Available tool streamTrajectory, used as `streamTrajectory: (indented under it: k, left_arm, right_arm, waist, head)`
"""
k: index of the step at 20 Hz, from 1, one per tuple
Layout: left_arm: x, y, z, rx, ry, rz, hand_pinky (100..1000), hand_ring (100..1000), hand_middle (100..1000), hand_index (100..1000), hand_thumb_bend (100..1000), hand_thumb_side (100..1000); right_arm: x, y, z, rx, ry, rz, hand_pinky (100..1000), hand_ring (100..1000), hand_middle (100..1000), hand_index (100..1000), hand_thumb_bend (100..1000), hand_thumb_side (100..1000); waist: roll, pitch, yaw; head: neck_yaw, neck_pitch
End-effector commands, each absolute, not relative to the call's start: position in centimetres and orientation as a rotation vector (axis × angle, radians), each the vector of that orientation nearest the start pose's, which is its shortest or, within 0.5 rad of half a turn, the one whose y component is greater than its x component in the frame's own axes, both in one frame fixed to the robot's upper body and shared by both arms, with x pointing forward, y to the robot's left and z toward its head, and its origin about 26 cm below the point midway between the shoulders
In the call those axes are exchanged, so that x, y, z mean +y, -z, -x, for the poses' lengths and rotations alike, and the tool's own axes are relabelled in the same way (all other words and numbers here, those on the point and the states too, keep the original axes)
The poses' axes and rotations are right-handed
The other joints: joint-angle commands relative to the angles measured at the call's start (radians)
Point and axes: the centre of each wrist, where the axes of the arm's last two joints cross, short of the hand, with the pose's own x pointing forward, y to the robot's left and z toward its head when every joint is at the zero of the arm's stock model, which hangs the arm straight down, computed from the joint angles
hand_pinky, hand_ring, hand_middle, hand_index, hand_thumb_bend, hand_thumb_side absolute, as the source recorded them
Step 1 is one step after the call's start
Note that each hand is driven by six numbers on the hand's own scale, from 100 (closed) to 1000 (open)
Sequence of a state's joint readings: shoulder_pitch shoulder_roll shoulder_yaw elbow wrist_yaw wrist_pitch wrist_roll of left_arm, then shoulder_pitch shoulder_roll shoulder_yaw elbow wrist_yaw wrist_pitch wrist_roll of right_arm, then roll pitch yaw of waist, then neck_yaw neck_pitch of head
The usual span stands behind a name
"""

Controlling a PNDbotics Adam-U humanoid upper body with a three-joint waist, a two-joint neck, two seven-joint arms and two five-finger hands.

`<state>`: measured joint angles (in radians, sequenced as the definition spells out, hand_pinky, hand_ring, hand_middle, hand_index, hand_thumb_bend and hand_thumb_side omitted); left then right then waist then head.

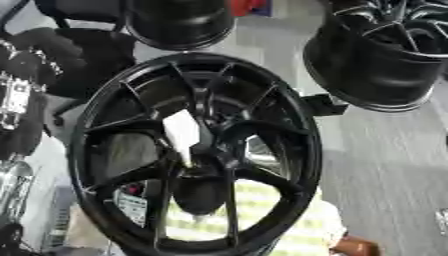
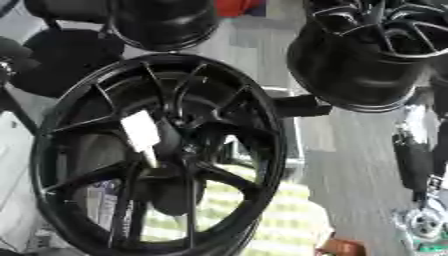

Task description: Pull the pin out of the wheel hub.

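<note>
A large black multi-spoke wheel hub (image 1: 197, 155) stands upright and fills the middle of both views. A white, flat, tapering piece (image 1: 182, 134) sits among the spokes just left of the hub's centre, its narrow end pointing down toward the centre boss (image 1: 210, 162). I cannot tell whether this piece is the pin. A black and silver part of my left hand or arm (image 1: 16, 95) shows at the left edge, beside the rim and apart from the white piece. A black and silver stretch of my right arm (image 2: 416, 160) hangs at the right edge, and its hand shows at the lower right of the right eye view.
Two more black wheels stand on the floor behind, one at the top middle (image 1: 179, 25) and one at the top right (image 2: 367, 55). A black seat-like shape (image 1: 83, 55) lies behind on the left. Something yellow-green and striped (image 1: 262, 220) shows through the lower spokes. Grey floor (image 1: 385, 160) runs to the right.
</note>
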<state>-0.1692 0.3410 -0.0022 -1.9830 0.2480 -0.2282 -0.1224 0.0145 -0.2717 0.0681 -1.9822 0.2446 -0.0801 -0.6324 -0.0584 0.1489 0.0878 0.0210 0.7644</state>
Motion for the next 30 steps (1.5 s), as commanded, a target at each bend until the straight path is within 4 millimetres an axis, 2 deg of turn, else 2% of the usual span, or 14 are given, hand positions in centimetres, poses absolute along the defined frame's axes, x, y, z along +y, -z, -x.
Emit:
streamTrajectory:
  k: [1, 8, 10, 11, 13, 14, 15, 17, 22, 28, 29, 30]
  left_arm:
    - [27.6, -17.2, -28.7, -2.365, 0.402, 0.145, 746, 738, 670, 802, 100, 588]
    - [27.7, -17.9, -28.9, -2.387, 0.444, 0.130, 747, 738, 671, 802, 100, 583]
    - [27.2, -18.6, -29.2, -2.407, 0.526, 0.137, 752, 741, 678, 806, 100, 572]
    - [26.9, -19.1, -29.3, -2.422, 0.592, 0.141, 755, 743, 682, 807, 100, 558]
    - [26.0, -20.3, -29.7, -2.451, 0.755, 0.150, 759, 744, 686, 811, 100, 463]
    - [25.5, -20.9, -29.8, -2.463, 0.843, 0.152, 759, 744, 686, 811, 100, 463]
    - [25.1, -21.5, -30.0, -2.472, 0.929, 0.153, 763, 745, 683, 813, 100, 378]
    - [24.2, -22.6, -30.1, -2.482, 1.115, 0.151, 769, 747, 696, 816, 100, 292]
    - [22.5, -24.9, -30.2, -2.433, 1.534, 0.115, 772, 750, 702, 816, 100, 252]
    - [21.2, -27.4, -30.0, -2.238, 2.024, -0.015, 785, 764, 729, 826, 100, 247]
    - [21.2, -28.0, -30.0, -2.206, 2.092, -0.056, 806, 787, 769, 851, 100, 343]
    - [21.2, -28.5, -29.9, -2.167, 2.156, -0.095, 806, 787, 769, 851, 100, 343]
  right_arm:
    - [-26.8, -11.1, -25.8, -2.154, 0.150, 0.728, 902, 829, 648, 793, 100, 644]
    - [-26.9, -11.1, -25.8, -2.155, 0.150, 0.738, 902, 829, 648, 793, 100, 643]
    - [-27.0, -11.0, -25.6, -2.151, 0.121, 0.739, 902, 829, 648, 793, 100, 646]
    - [-27.0, -10.9, -25.6, -2.149, 0.109, 0.743, 902, 829, 648, 793, 100, 643]
    - [-27.2, -10.9, -25.5, -2.146, 0.094, 0.749, 902, 829, 648, 793, 100, 645]
    - [-27.2, -10.8, -25.5, -2.144, 0.089, 0.751, 902, 829, 648, 793, 100, 645]
    - [-27.2, -10.8, -25.4, -2.142, 0.082, 0.752, 902, 829, 648, 793, 100, 639]
    - [-27.2, -10.7, -25.4, -2.138, 0.070, 0.755, 902, 829, 648, 793, 100, 646]
    - [-27.2, -10.6, -25.3, -2.134, 0.050, 0.748, 902, 829, 648, 793, 100, 646]
    - [-26.8, -10.6, -25.3, -2.137, 0.035, 0.716, 902, 828, 647, 793, 100, 648]
    - [-26.7, -10.6, -25.4, -2.139, 0.036, 0.713, 902, 828, 648, 793, 100, 649]
    - [-26.7, -10.7, -25.4, -2.140, 0.033, 0.707, 902, 828, 648, 793, 100, 649]
  waist:
    - [0.003, -0.008, -0.004]
    - [0.002, -0.007, -0.010]
    - [0.020, -0.014, -0.020]
    - [0.029, -0.017, -0.022]
    - [0.040, -0.019, -0.021]
    - [0.043, -0.019, -0.019]
    - [0.048, -0.021, -0.018]
    - [0.053, -0.022, -0.014]
    - [0.056, -0.025, -0.017]
    - [0.049, -0.021, -0.033]
    - [0.047, -0.018, -0.035]
    - [0.047, -0.016, -0.039]
  head:
    - [-0.008, 0.000]
    - [-0.015, 0.001]
    - [-0.005, 0.005]
    - [-0.004, 0.005]
    - [-0.008, 0.005]
    - [-0.011, 0.006]
    - [-0.012, 0.006]
    - [-0.016, 0.006]
    - [-0.012, 0.006]
    - [0.007, 0.006]
    - [0.008, 0.006]
    - [0.013, 0.004]
